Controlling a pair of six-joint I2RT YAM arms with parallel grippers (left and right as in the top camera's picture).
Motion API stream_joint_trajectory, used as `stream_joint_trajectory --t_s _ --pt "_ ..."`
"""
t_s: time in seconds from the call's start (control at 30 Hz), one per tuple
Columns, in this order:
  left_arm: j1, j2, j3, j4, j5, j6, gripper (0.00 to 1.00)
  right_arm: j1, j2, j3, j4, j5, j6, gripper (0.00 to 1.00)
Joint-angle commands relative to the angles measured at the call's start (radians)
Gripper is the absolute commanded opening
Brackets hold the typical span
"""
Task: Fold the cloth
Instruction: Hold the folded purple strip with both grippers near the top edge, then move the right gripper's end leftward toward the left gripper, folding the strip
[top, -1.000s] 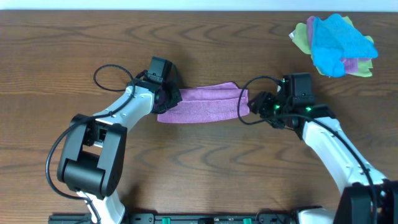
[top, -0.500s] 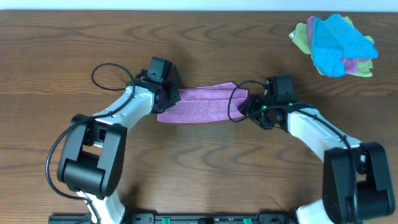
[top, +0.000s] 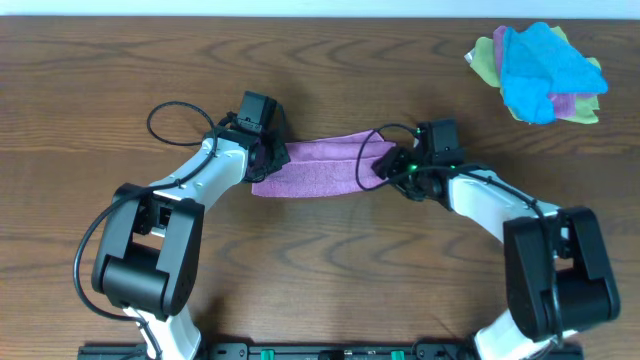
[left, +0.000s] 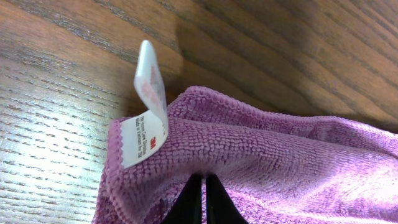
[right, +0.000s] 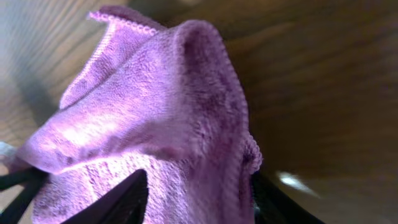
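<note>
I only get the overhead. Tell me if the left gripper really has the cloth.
Observer: Yes. In the left wrist view, the left gripper is pinched nearly shut on the edge of the cloth.
Operator: Name anything near that grip.
Observer: A white tag stands up at the corner, just beside the pinch.
Operator: Now report the right side.
Observer: The right gripper has a bunched fold between its fingers, and the hem stands up above them.
</note>
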Motion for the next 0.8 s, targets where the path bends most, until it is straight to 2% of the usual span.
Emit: stream_joint_trajectory --t_s 0.0,0.23,0.3,0.37,0.77 --pt "0.0 0.005 0.013 -0.016 -0.023 -0.003 0.06 0.032 0.066 -0.016 -0.003 0.023 0.034 0.45" --pt "0.0 0.005 0.012 -0.028 -0.026 -0.003 0.06 0.04 0.066 -0.016 0.043 0.045 0.028 0.19" --pt "0.0 0.005 0.012 -0.031 -0.026 -0.003 0.06 0.04 0.066 -0.016 0.061 0.045 0.021 0.07" --pt "0.0 0.005 0.01 -0.035 -0.026 -0.002 0.06 0.04 0.064 -0.014 0.065 0.045 0.021 0.01" --pt "-0.002 0.029 0.002 -0.05 -0.042 -0.003 0.06 0.047 -0.062 -0.012 0.072 0.045 -0.051 0.01"
